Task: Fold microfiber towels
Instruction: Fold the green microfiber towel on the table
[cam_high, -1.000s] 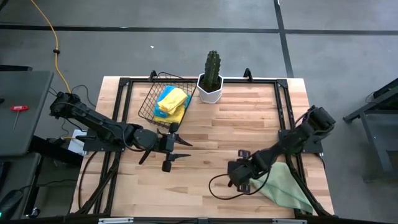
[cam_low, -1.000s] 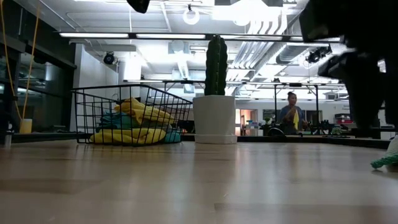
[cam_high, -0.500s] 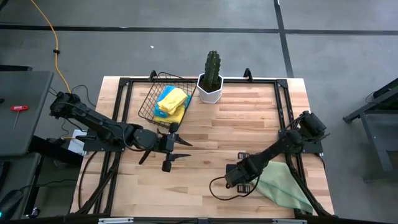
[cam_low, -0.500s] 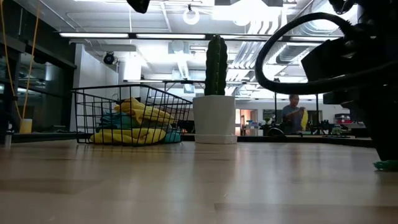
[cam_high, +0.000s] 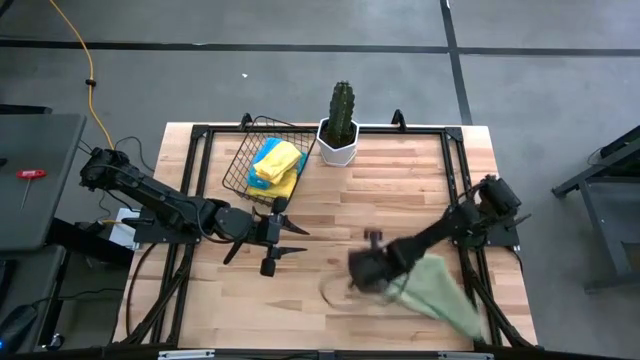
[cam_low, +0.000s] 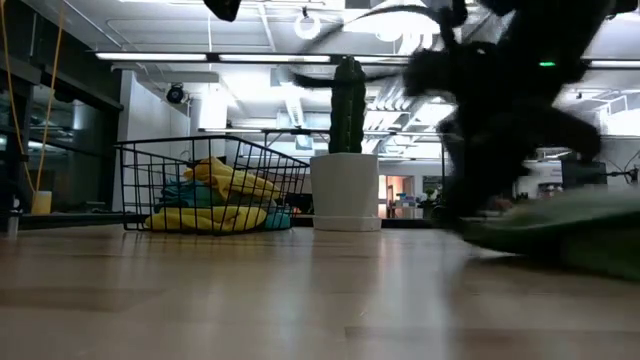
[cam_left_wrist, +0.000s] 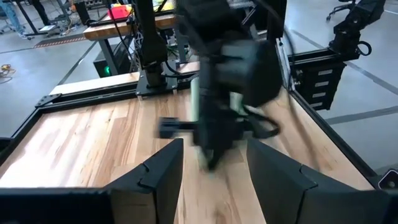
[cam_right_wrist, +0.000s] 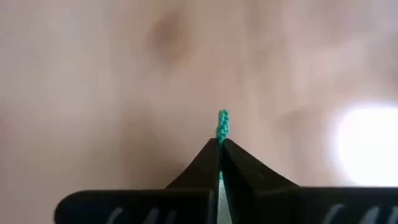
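Right pincer (cam_high: 372, 272) low over the near-right part of the counter (cam_high: 400, 190), fingers pressed together on an edge of the pale green towel (cam_high: 440, 292), which trails toward the near-right corner. Left pincer (cam_high: 298, 240) hovers mid-left, fingers spread, holding nothing. Farther back, wire basket (cam_high: 262, 160) holds yellow and blue towels (cam_high: 276, 165); potted cactus (cam_high: 340, 125) just beside it.

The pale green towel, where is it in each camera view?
High view: pale green towel lower right, trailing from the right gripper.
Low view: blurred green mass at right.
Left wrist view: cannot tell.
Right wrist view: green edge pinched between shut jaws.
Shared landmark: cactus pot.
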